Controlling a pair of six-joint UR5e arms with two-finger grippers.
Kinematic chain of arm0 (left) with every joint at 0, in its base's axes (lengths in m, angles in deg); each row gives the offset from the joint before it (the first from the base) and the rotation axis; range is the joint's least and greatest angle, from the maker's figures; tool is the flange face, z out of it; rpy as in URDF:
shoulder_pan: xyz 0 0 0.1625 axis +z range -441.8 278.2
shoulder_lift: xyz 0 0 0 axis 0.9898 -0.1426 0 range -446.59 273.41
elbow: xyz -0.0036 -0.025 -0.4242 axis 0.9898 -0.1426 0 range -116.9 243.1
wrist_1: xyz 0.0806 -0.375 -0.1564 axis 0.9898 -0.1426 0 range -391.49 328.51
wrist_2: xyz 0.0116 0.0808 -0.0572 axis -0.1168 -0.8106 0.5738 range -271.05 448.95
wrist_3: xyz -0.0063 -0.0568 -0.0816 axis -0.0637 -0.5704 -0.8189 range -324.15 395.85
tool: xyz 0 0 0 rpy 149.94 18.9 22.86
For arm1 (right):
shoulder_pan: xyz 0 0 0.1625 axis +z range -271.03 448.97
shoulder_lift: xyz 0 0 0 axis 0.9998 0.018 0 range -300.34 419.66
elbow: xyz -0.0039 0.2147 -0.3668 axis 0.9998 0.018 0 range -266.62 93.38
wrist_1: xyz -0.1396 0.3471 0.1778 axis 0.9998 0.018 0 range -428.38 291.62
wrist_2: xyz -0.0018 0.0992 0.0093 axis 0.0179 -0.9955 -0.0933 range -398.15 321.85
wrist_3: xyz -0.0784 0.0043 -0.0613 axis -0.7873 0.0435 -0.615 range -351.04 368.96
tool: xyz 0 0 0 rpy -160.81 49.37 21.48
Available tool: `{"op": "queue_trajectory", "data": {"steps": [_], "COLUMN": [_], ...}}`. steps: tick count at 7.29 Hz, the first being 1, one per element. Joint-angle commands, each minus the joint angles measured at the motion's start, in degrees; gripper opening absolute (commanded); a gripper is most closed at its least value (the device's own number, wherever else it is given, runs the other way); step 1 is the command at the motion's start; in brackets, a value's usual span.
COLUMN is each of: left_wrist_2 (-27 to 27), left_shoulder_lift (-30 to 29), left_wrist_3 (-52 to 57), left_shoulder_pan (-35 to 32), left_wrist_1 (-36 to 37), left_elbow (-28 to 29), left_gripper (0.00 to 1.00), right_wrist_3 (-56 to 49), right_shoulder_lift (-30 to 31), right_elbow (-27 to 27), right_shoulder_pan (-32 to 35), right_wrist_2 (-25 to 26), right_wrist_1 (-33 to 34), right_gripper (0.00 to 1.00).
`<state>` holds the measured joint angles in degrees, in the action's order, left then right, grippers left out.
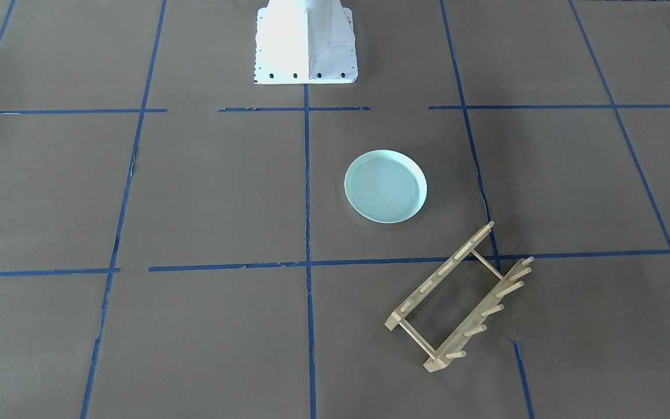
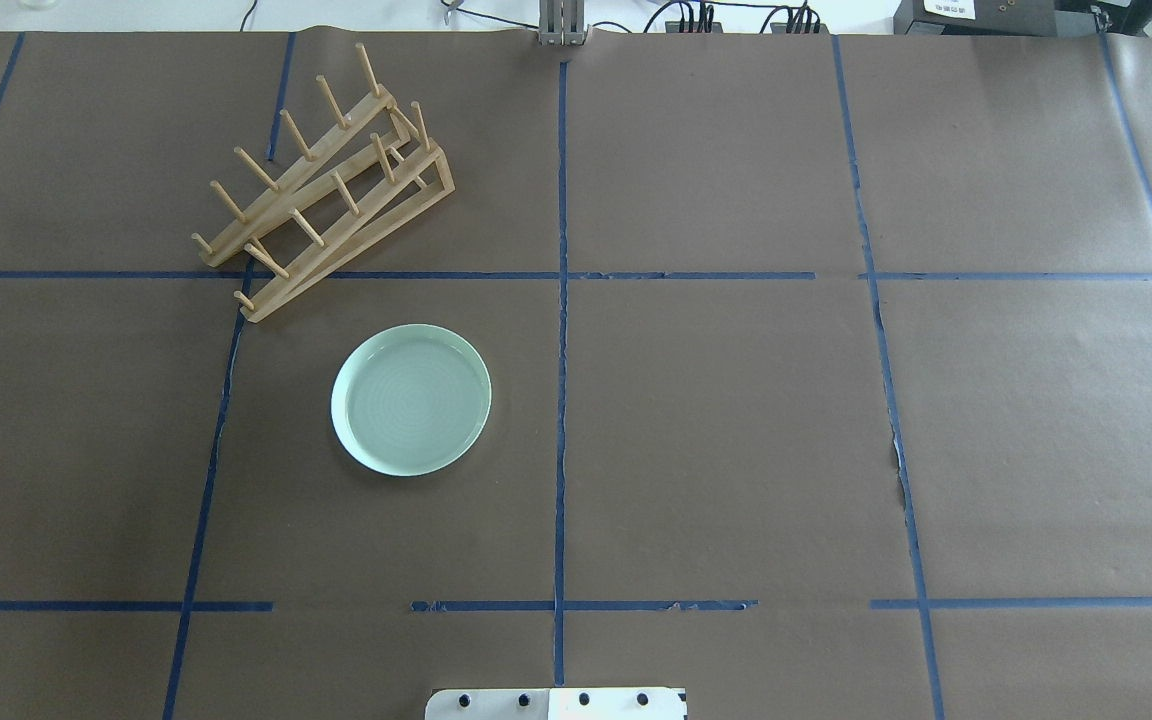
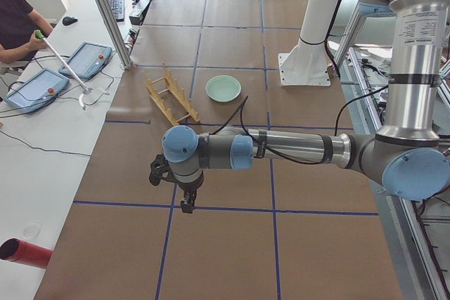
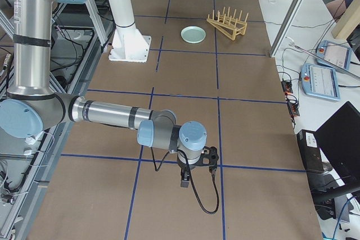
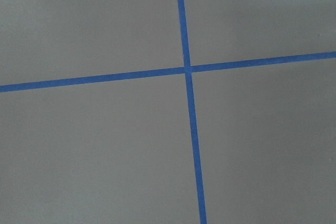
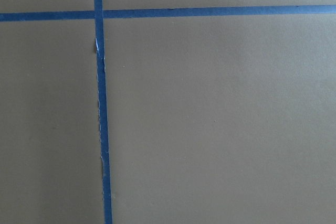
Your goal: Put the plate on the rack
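Observation:
The pale mint-green plate (image 1: 385, 186) lies flat on the brown table cover, a short way in front of the robot's base; it also shows in the overhead view (image 2: 411, 399). The light-wood rack (image 1: 460, 302) stands empty just beyond it, set at a slant (image 2: 326, 190). Plate and rack are apart. My left gripper (image 3: 187, 206) shows only in the exterior left view, hanging over bare table far from both. My right gripper (image 4: 184, 182) shows in the exterior right view and at the very top edge of the left one, equally far off. I cannot tell whether either is open or shut.
The white robot base (image 1: 306, 43) stands at the table's near edge. Blue tape lines (image 2: 561, 300) grid the cover. Operator tablets (image 3: 35, 86) and a red cylinder (image 3: 24, 252) lie on the side bench, with a person (image 3: 14, 22) there.

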<state>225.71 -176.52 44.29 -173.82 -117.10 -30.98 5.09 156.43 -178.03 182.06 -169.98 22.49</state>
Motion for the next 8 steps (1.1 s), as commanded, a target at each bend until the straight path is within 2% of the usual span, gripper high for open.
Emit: {"op": "queue_trajectory", "data": {"steps": [1, 4, 6, 7, 8], "left_wrist_2": [0.0, -0.3, 0.7, 3.0, 6.3], "left_shoulder_lift": [-0.1, 0.7, 2.6, 2.2, 2.0], "left_wrist_3": [0.0, 0.1, -0.1, -3.9, -15.8], "left_shoulder_pan": [0.0, -0.1, -0.1, 0.4, 3.7], "left_wrist_1": [-0.2, -0.8, -3.1, -7.5, -7.7], "left_elbow": [-0.2, -0.3, -2.8, -3.8, -7.7], "left_gripper": [1.00, 1.00, 1.00, 1.00, 1.00], "right_wrist_3": [0.0, 0.0, 0.0, 0.0, 0.0], "right_shoulder_lift": [0.1, 0.0, 0.1, 0.1, 0.0], "right_elbow": [0.0, 0.1, 0.0, 0.1, 0.1], "right_shoulder_pan": [0.0, 0.0, 0.0, 0.0, 0.0], "right_wrist_2": [0.0, 0.0, 0.0, 0.0, 0.0], "right_wrist_1": [0.0, 0.0, 0.0, 0.0, 0.0], "right_gripper": [1.00, 1.00, 1.00, 1.00, 1.00]}}
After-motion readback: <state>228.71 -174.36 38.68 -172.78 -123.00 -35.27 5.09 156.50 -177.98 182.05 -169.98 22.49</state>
